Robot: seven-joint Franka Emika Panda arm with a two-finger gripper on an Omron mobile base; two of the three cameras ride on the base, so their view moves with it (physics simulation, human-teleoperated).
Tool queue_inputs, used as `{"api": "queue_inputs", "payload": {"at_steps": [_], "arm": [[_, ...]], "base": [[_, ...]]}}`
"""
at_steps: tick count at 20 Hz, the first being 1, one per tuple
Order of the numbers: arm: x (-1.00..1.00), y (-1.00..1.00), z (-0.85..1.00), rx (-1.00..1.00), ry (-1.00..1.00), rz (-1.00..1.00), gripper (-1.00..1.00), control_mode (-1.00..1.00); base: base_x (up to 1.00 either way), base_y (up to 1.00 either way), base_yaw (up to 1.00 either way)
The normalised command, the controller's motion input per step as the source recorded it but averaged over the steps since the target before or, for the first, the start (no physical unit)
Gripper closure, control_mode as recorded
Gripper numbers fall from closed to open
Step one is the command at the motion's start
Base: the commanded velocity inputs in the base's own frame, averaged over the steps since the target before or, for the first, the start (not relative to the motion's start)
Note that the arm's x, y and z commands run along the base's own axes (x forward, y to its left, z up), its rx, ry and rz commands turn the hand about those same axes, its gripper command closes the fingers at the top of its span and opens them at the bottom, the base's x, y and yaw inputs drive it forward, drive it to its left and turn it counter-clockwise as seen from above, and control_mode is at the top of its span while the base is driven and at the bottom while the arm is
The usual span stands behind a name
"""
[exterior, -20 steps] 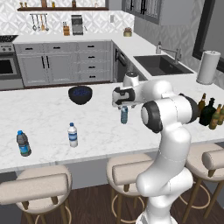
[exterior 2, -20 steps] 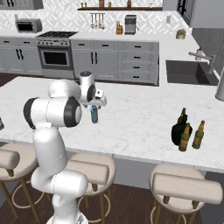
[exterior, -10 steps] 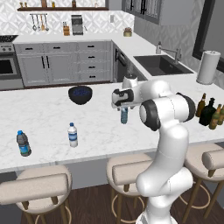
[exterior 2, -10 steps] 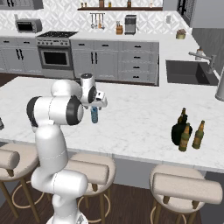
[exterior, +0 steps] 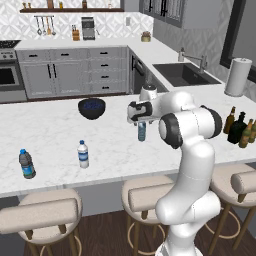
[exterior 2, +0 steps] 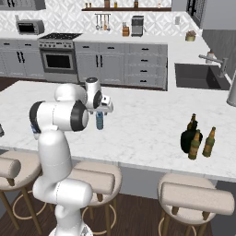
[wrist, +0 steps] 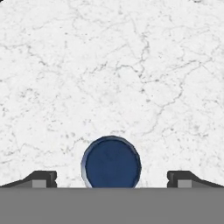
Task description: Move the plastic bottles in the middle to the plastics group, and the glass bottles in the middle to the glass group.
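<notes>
Tool (wrist: pixel 111 179) lower; marble counter (exterior: pixel 60 135), kitchen behind.

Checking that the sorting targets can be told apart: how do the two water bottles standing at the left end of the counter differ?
The white-labelled bottle is pale with a white cap; the blue-labelled bottle is darker with a blue cap. The white-labelled bottle stands nearer the middle of the counter, the blue-labelled bottle further out toward its left end. Both are small, upright and clear of the robot.
</notes>
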Motion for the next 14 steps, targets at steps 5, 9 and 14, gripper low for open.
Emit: {"api": "queue_inputs", "payload": {"at_steps": [5,9,14], "arm": [[0.03,0.00,-0.04,0.00,-0.01,0.00,-1.00,-1.00],[-0.05,0.00,0.01,0.00,-0.08,0.00,-1.00,-1.00],[-0.13,0.00,0.05,0.00,-0.05,0.00,-1.00,-1.00]], "base": [[0.00,0.00,0.00],[0.00,0.00,0.00],[0.00,0.00,0.00]]}}
